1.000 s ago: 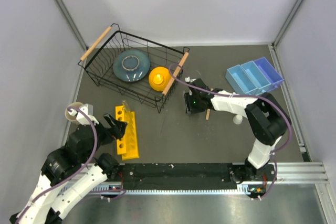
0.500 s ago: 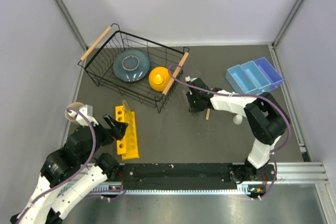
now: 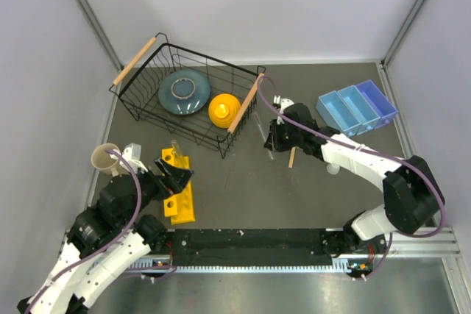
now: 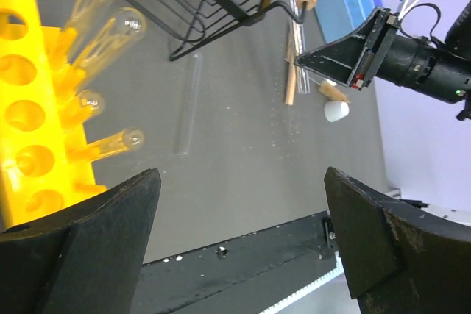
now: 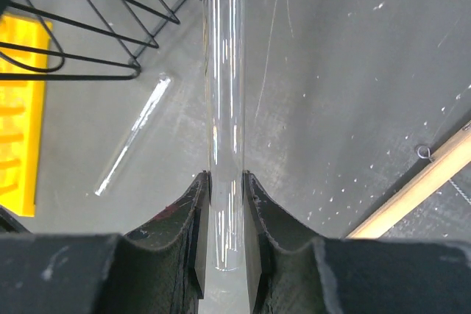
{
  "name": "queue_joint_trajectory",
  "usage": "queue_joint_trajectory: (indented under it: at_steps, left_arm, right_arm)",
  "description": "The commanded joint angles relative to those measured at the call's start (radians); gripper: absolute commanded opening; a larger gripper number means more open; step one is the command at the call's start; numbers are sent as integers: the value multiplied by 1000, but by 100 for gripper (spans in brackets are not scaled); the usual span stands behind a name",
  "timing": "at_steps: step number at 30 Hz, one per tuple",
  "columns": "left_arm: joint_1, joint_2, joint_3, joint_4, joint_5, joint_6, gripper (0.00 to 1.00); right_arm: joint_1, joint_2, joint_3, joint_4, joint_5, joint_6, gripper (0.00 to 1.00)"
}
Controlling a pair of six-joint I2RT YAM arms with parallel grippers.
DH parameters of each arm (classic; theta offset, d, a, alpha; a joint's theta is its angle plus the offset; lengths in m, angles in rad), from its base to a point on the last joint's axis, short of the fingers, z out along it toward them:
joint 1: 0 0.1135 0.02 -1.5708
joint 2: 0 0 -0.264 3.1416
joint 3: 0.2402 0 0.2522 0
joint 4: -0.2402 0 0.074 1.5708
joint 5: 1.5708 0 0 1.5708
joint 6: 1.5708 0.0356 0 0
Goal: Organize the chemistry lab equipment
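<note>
One glass tube clamped in right tool; left tool agape.

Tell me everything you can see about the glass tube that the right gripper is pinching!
It is a slim, straight, clear glass tube with bright streaks of light along it, and it looks empty. The right gripper is shut on it: dark fingers press each side near one end. It points away from the gripper, past the corner of the black wire basket. Its far end runs out of view, so whether it touches the grey table cannot be told.
</note>
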Motion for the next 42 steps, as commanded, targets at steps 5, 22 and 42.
queue_joint_trajectory:
  at_steps: [5, 22, 42]
  left_arm:
    - [5, 47, -4, 164, 73, -31, 99]
    - [5, 200, 67, 293, 176, 12, 98]
    - [6, 377, 194, 363, 294, 73, 98]
  right_arm:
    - [-103, -116, -42, 57, -90, 15, 11]
    - [-258, -239, -6, -6, -205, -23, 12]
    - [-287, -340, 120, -133, -559, -112, 13]
